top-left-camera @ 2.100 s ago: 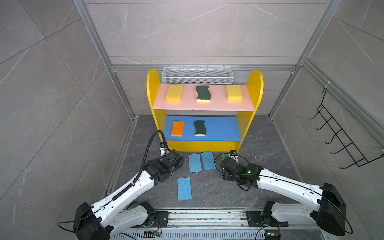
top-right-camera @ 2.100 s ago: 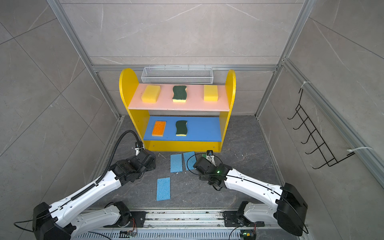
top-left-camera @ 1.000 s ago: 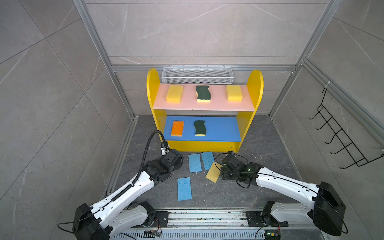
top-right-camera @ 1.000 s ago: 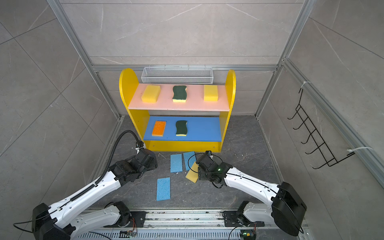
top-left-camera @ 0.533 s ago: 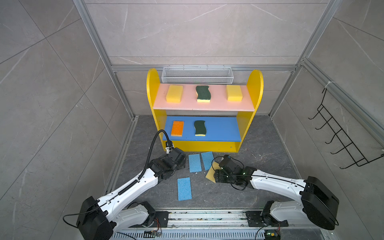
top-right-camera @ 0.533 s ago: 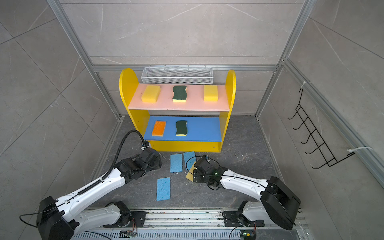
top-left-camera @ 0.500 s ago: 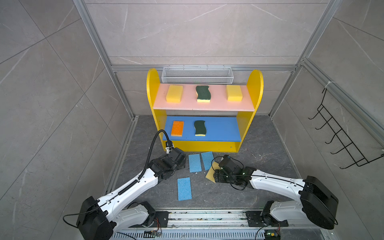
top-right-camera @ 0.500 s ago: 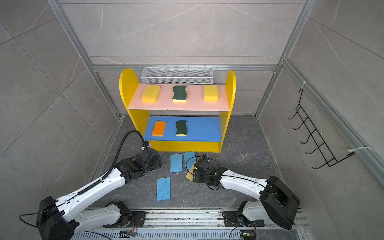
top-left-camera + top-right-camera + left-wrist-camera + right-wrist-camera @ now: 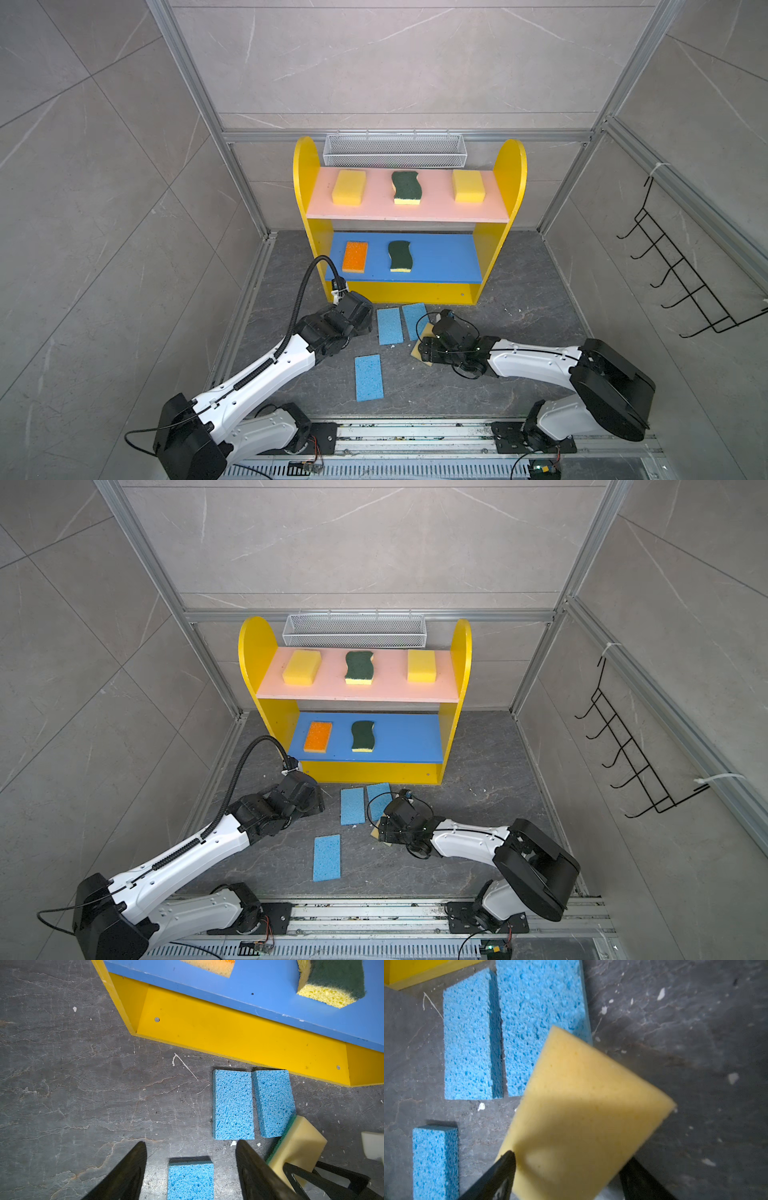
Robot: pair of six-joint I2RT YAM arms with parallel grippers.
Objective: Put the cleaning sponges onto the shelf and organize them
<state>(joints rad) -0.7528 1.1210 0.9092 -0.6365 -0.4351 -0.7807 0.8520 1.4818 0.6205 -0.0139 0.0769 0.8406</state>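
Change: right gripper (image 9: 570,1157) has slid over the green-backed yellow sponge (image 9: 581,1095), which stuck out beside it a second ago. Jaws straddle it wide; grip unconfirmed. Sponge sits tilted, foam up, just in front of the shelf (image 9: 409,293), overlapping a blue sponge (image 9: 413,320). Left gripper (image 9: 190,1142) is spread and empty. Likely next: lift to the blue board.
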